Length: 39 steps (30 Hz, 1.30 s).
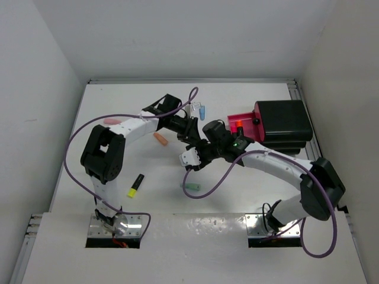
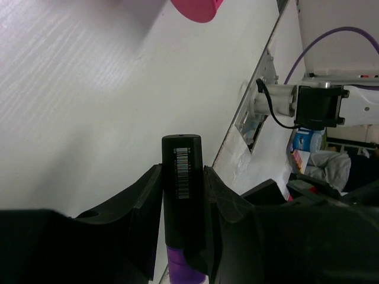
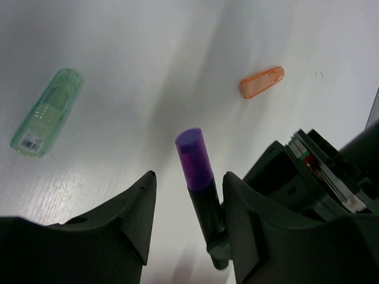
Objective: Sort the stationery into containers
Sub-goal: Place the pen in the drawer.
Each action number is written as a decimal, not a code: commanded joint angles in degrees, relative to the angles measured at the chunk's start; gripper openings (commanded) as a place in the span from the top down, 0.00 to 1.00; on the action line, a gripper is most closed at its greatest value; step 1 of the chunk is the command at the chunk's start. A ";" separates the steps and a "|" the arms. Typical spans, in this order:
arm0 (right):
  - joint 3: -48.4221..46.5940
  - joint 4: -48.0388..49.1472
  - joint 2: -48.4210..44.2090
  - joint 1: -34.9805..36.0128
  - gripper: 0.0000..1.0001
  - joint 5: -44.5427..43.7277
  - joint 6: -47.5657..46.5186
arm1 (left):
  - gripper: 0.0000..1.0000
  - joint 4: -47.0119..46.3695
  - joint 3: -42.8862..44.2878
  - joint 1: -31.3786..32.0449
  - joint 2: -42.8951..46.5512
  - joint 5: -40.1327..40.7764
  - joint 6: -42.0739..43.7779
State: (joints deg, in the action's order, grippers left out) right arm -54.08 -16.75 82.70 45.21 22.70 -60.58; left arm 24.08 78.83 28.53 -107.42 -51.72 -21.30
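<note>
- Purple highlighter (image 3: 194,157): black body, purple cap, held near the table centre.
- Yellow highlighter (image 1: 135,186): lies flat at 8 o'clock.
- Mint piece (image 1: 192,187): flat at 6 o'clock.
- Orange piece (image 1: 160,139): 10 o'clock.
- Pink piece (image 1: 112,120): farther out at 10.
- Blue piece (image 1: 202,110): 12 o'clock.
- Drawer (image 1: 243,116): magenta-red, pulled out of the black box (image 1: 284,121) at 2 o'clock, holding what may be an orange-tipped highlighter (image 1: 238,126).

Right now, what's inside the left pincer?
A black highlighter is clamped in the left pincer. Its black end and barcode label stick out past the fingers; its purple part shows near the palm. The fingers cover the barrel's sides, so markings there are hidden.
</note>
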 commanded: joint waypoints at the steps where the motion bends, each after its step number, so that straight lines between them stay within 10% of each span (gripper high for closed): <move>1: 0.03 5.05 1.85 0.23 0.54 -0.02 -2.00 | 1.00 -2.28 -0.43 0.91 4.14 -2.15 -0.32; 7: 1.09 8.40 3.44 0.23 0.73 -3.10 -3.14 | 0.98 -2.89 -0.96 0.91 4.85 -2.77 -0.50; 11: 0.47 7.88 2.12 0.23 0.87 -3.89 -0.52 | 0.38 -4.99 -2.35 -0.31 5.99 -3.30 -0.93; 14: 0.30 7.88 -0.60 0.05 0.94 -4.85 2.91 | 0.22 -6.50 -3.94 -3.12 7.74 -0.58 -2.52; 27: -13.40 -6.17 0.10 -9.87 1.00 -41.76 34.45 | 0.00 7.31 1.17 -17.72 12.57 45.46 8.91; 39: -24.91 -13.48 15.02 -21.73 1.00 -50.55 52.48 | 0.00 4.49 -9.82 -23.52 21.27 49.01 9.51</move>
State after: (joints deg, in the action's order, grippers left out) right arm -73.97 -30.59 95.98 25.23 -23.22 -13.54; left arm 30.63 71.05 7.55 -91.79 -3.22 -12.71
